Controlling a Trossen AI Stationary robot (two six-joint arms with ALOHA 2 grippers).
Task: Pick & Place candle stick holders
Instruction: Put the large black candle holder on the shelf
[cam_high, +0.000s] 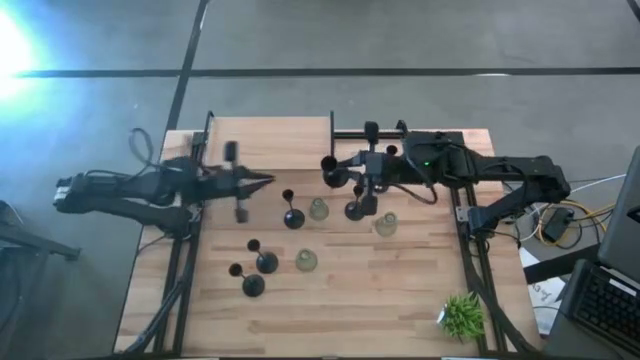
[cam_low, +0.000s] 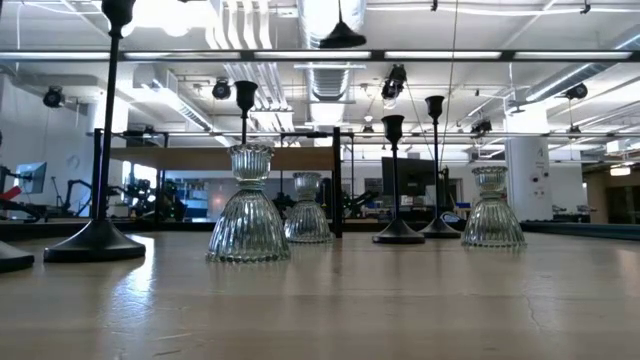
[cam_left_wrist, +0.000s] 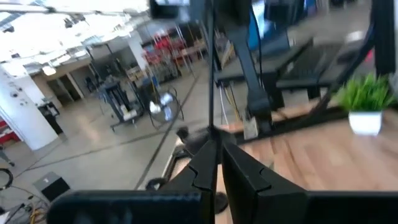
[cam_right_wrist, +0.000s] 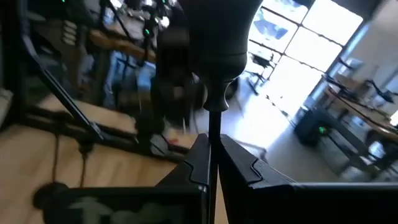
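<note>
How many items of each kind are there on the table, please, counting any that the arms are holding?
Black candle stick holders: 6 (five standing free, one in the right gripper)
Pale-green glass candle stick holders: 3
Potted plant: 1
Total: 10

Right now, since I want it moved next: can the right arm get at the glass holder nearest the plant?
Probably not yet: the right gripper is shut on a black holder by its stem. Once that is set down, the glass holder looks open from above.
</note>
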